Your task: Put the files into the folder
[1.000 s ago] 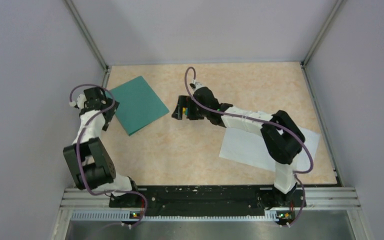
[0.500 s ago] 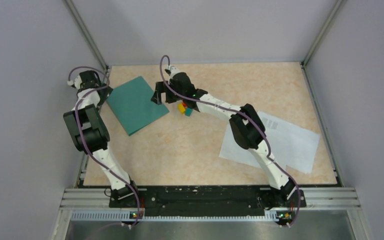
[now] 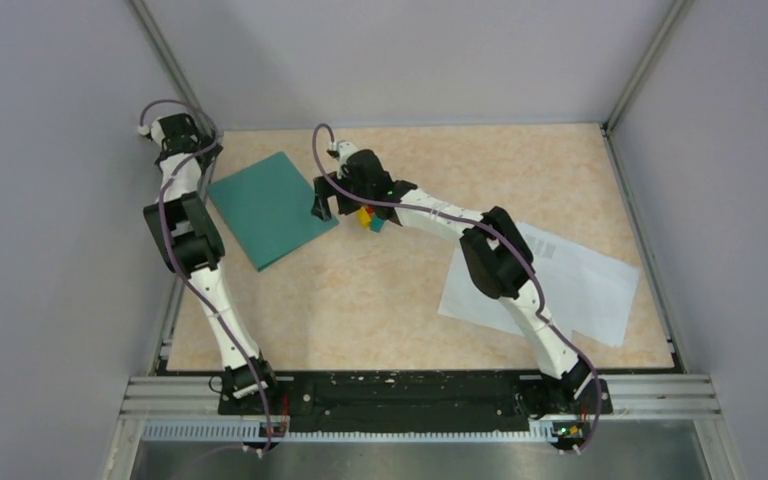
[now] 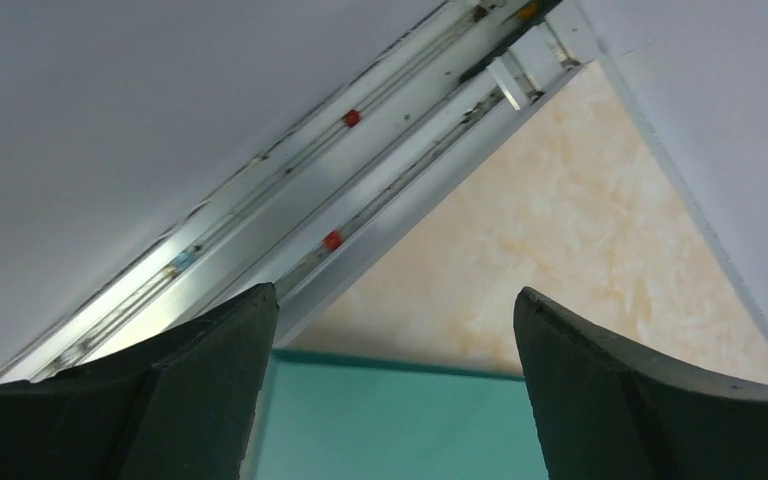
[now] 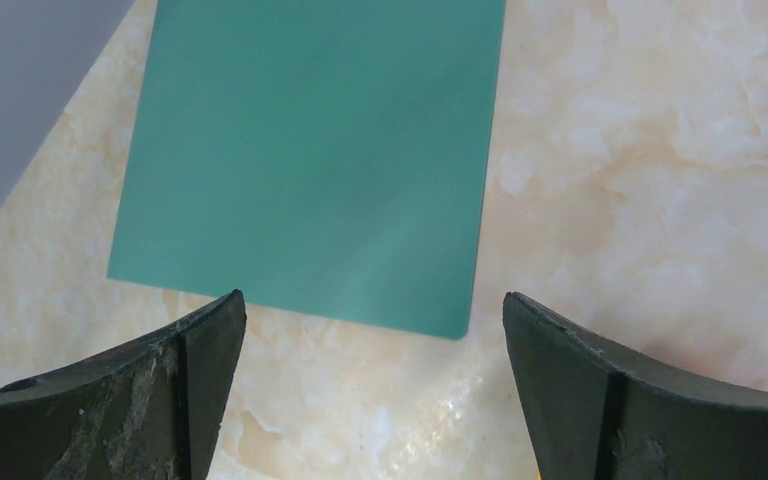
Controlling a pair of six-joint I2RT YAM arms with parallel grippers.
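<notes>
1. Currently, the teal folder (image 3: 272,208) lies flat and apparently shut at the far-left of the worktop (image 3: 390,310). The files (image 3: 585,290), white sheets, lie well apart from it at the near-right.
2. The right end effector (image 5: 370,300) is spread wide and empty, hovering above the folder's right-hand edge. The left end effector (image 4: 395,300) is also spread and empty, at the folder's far edge near the corner rail (image 4: 360,215).
3. Risk: the cover is thin and flush with the worktop. A fingertip may skid over the edge instead of getting under it, shoving the folder rather than opening it.
4. Risk: pushed from the right, the folder could slide into the side wall or jam against the left fingers.
5. Risk: both arms converge on one small target, so contact between them looks possible if both close in.
6. Risk: the small coloured blocks (image 3: 368,218) sit just beside the right wrist, and a swing could scatter them onto the folder.
7. No spine or clip shows, so I cannot tell which edge opens. Gripping the spine side would lift the whole folder.
</notes>
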